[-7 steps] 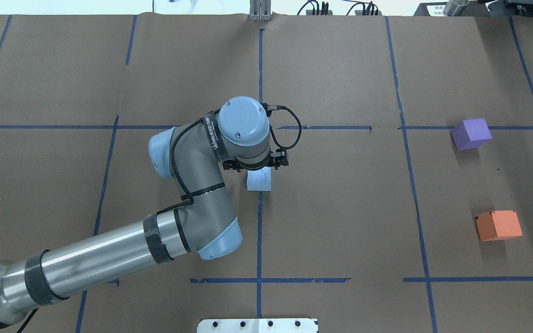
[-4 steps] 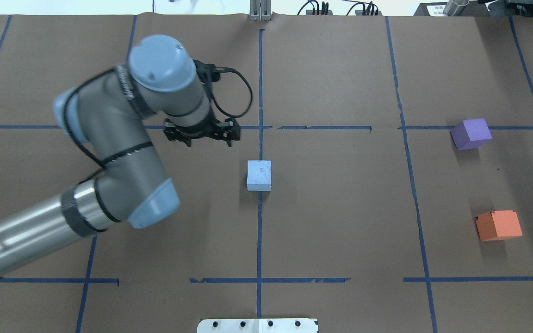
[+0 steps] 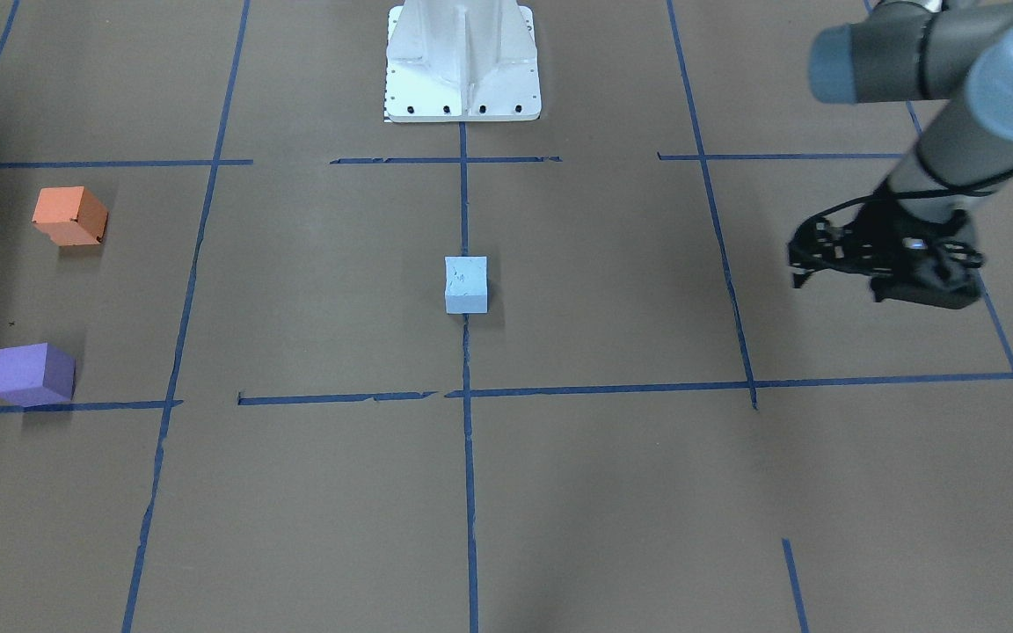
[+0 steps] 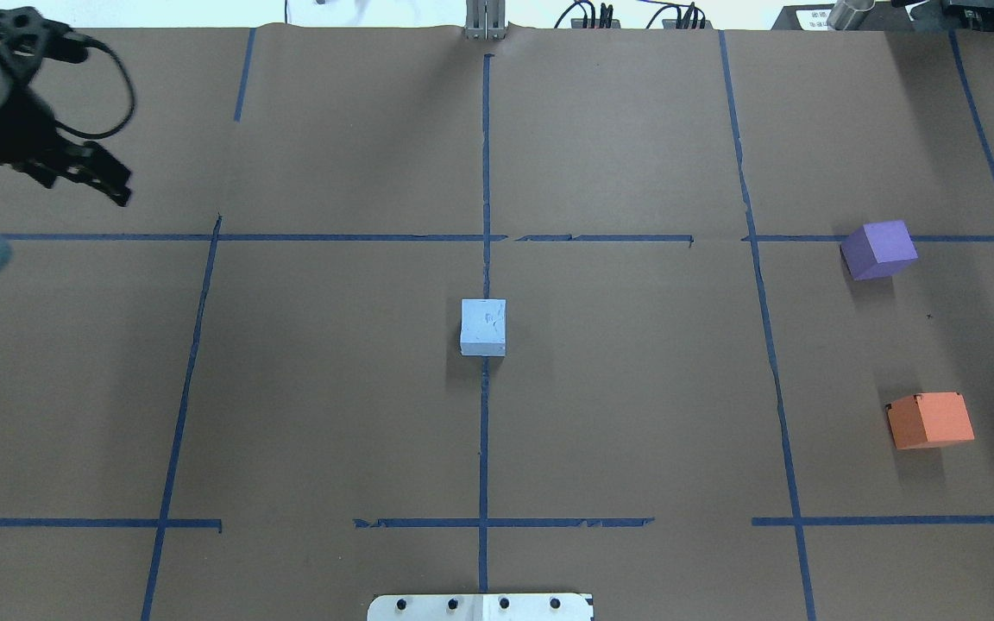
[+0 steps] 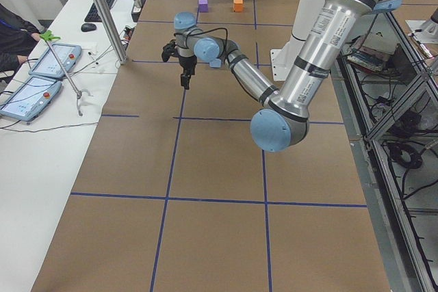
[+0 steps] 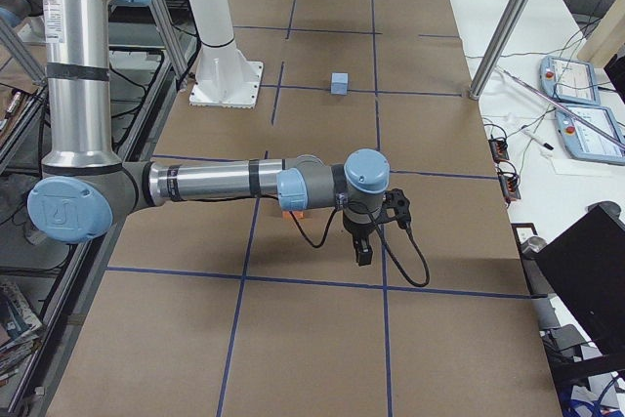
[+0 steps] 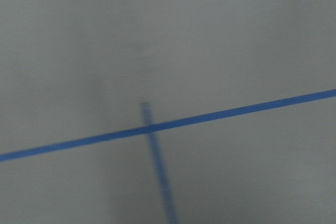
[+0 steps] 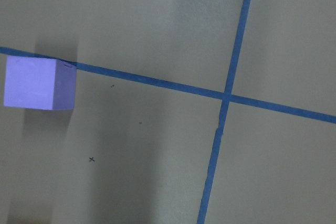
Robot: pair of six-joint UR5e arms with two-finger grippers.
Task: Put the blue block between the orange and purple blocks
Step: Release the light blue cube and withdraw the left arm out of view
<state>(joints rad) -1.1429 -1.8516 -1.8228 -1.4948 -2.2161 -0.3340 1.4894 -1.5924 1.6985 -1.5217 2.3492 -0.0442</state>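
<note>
Brown taped table [image 4: 635,431], one blue block [image 4: 483,328], one orange block [image 4: 930,420], one purple block [image 4: 879,249]

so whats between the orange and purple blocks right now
Nothing: in the overhead view the stretch of brown paper between the orange block and the purple block is bare but for a tiny dark mark. The blue block sits mid-table.

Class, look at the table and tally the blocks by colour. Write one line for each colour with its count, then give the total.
blue block: 1
purple block: 1
orange block: 1
Total: 3 blocks
</note>
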